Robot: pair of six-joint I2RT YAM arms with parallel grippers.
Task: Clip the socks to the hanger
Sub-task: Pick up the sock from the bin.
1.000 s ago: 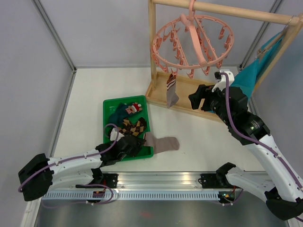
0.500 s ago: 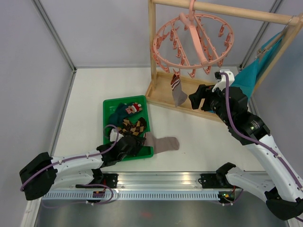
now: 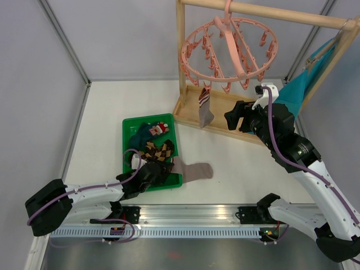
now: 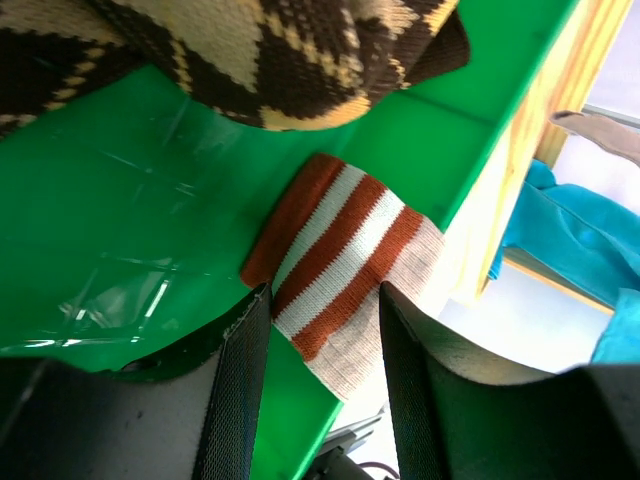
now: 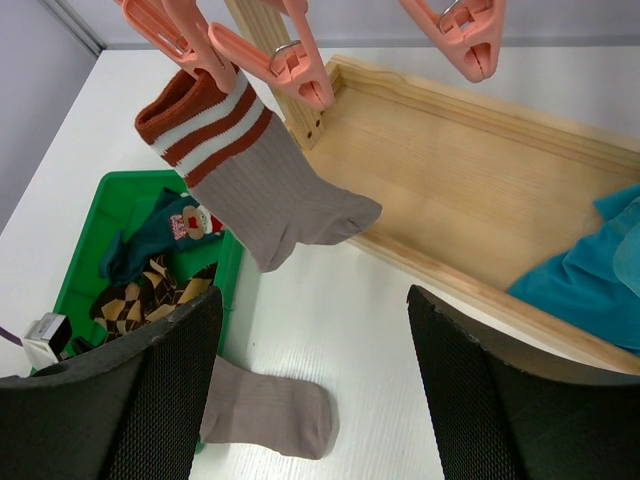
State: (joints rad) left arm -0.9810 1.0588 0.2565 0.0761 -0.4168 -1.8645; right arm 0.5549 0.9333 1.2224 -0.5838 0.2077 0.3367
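The pink hanger [image 3: 228, 48] hangs from the wooden rail. One grey-brown sock [image 3: 205, 109] with a striped cuff is clipped to it and dangles; it shows in the right wrist view [image 5: 265, 190] under the pink pegs [image 5: 290, 65]. A second grey-brown sock [image 3: 194, 170] lies over the right edge of the green tray [image 3: 128, 126]. My left gripper [image 3: 162, 171] is open, its jaws on either side of that sock's striped cuff [image 4: 335, 265]. The argyle sock [image 3: 159, 151] and dark teal sock [image 3: 152, 131] lie in the tray. My right gripper [image 3: 232, 119] is open and empty, below the hanger.
The wooden frame's post [image 3: 181, 56] and base [image 5: 480, 150] stand behind the hanging sock. A bright teal cloth [image 3: 298, 90] hangs at the right of the frame. Grey walls enclose the table on the left, back and right.
The clipped sock swung right, then back left under the hanger. My left arm crept slightly forward at the tray edge. The right arm has not moved.
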